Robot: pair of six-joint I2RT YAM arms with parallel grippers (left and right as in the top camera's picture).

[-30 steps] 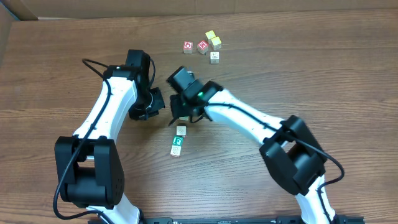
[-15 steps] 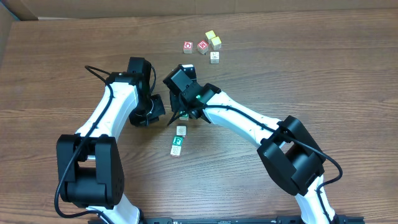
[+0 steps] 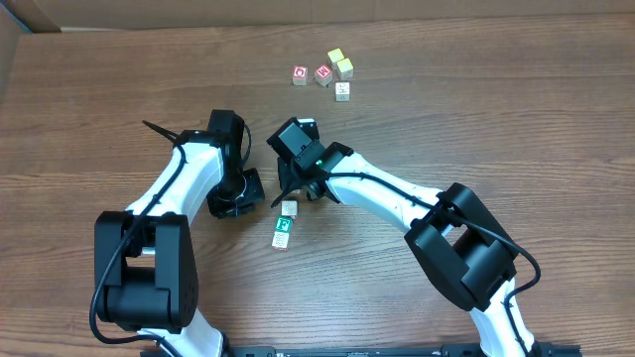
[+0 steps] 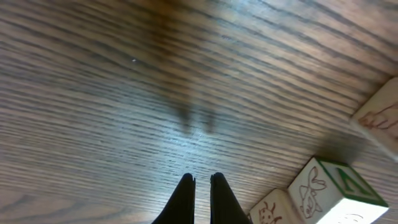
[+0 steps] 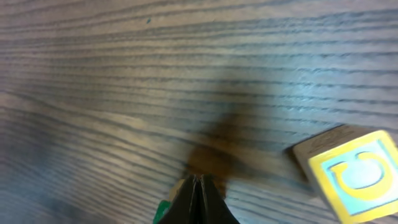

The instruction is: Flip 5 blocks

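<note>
**Blocks in two groups; both grippers closed, holding nothing**

Overhead: three blocks sit at the far side of the table (image 3: 516, 119). The yellow-topped block (image 3: 336, 57) touches the pale block (image 3: 344, 68), and the whitish block (image 3: 342, 89) lies just nearer. Two red-printed cubes (image 3: 300, 75) lie to their left. At mid-table the plain block (image 3: 289, 208) has the green-faced block (image 3: 282, 231) just beside it on the near side. The left gripper (image 3: 246, 201) is low over the wood to the left of this pair. The right gripper (image 3: 282, 195) has its tip just beyond the plain block; whether it touches cannot be told.

Left wrist: the fingers (image 4: 186, 190) are pressed nearly together over bare wood, with nothing between them. To their right is the green-faced block (image 4: 333, 186), with a white letter on its green top and a brown line drawing on its side. The drawn-face cube (image 4: 270, 211) touches it at lower left. The edge cube (image 4: 379, 115) is cut off at the right.

Right wrist: the fingers meet in a point and grip nothing. The yellow-bordered block (image 5: 354, 177) carries a curved yellow letter and lies to the right, apart from the tips. The green sliver (image 5: 163, 210) beside the fingers is too small to identify.
</note>
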